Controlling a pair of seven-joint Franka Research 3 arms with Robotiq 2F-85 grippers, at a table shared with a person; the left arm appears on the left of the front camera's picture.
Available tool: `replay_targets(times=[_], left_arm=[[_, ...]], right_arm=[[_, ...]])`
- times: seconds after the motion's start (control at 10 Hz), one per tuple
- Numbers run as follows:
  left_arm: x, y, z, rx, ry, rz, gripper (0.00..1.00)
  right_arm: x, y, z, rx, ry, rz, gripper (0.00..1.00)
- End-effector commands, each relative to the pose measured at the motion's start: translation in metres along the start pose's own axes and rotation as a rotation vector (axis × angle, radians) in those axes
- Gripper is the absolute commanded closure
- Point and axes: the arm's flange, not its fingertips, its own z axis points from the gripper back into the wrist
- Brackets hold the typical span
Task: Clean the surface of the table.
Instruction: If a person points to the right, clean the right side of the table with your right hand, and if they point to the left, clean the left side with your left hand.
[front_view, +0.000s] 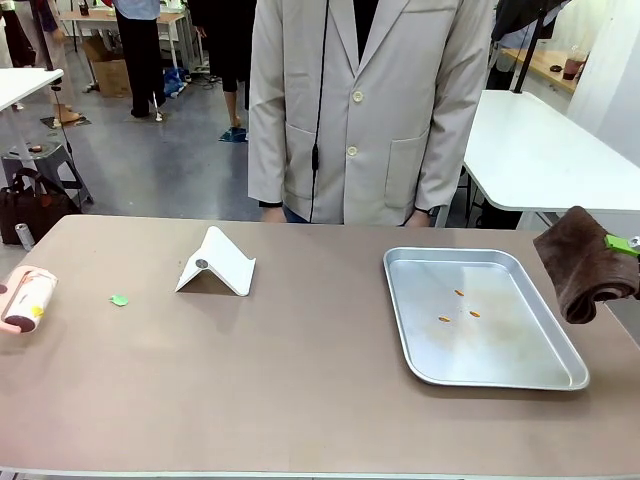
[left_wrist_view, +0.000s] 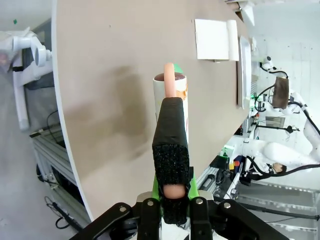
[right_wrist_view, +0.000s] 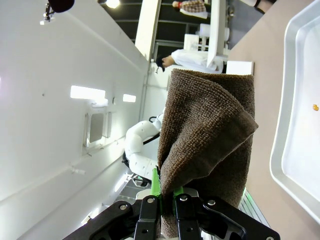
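Front view: a busy workshop lies behind a person (front_view: 370, 110) standing at the far edge of the table (front_view: 300, 400). The table spans the whole near scene. On it are a white folded stand (front_view: 215, 265), a green scrap (front_view: 119, 299) and, to the right, a steel tray (front_view: 480, 315) with orange crumbs (front_view: 460, 293). A lint roller (front_view: 25, 297) sits at the left edge. At the far right, the right gripper (front_view: 622, 243) clamps a brown cloth (front_view: 580, 265).

Left wrist view: the left gripper (left_wrist_view: 172, 207) is closed on the roller over the table's left end. Rolling rightward could knock the light stand.

Right wrist view: the right gripper's jaws pinch only one edge of the cloth, which hangs loosely folded. A hard wipe might tug it free, or shove the tray and spill its crumbs.
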Motion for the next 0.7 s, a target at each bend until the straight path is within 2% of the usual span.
replay_targets(times=[0.0,0.2,0.6], left_arm=[[0.013,-0.004,0.004,-0.045,0.001,0.034,0.79],[0.022,0.002,-0.003,-0.025,-0.009,0.069,0.79],[0.029,0.003,-0.026,0.014,0.051,0.075,0.79]], right_arm=[[-0.001,0.005,-0.001,0.011,0.008,0.010,1.00],[-0.001,0.005,-0.001,0.011,0.008,0.010,1.00],[-0.001,0.005,-0.001,0.011,0.008,0.010,1.00]])
